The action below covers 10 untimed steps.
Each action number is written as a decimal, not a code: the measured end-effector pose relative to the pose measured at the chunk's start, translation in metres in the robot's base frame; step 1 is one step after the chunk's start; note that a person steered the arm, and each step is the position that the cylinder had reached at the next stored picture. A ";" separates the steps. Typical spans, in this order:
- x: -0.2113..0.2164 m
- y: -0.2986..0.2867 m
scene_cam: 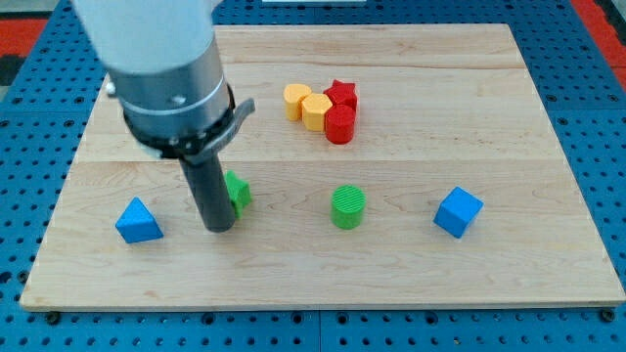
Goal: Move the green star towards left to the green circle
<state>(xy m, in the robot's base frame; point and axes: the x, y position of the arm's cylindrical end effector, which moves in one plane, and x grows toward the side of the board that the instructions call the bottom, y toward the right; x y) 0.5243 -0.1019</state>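
Note:
The green star (238, 192) lies left of the board's middle, partly hidden behind my rod. The green circle (347, 207) stands to its right, well apart from it. My tip (220, 227) rests on the board just to the left of and below the green star, touching or nearly touching it. The arm's grey body fills the view's top left.
A blue triangle (137, 222) lies at the view's left. A blue cube (458, 212) lies at the right. Near the top middle, a yellow block (296, 100), a yellow hexagon (316, 110), a red star (341, 94) and a red cylinder (339, 125) cluster together. The wooden board (489, 284) sits on a blue pegboard.

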 end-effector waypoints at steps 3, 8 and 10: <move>-0.046 -0.049; 0.011 -0.029; 0.002 0.018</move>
<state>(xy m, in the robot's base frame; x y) 0.5261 -0.0839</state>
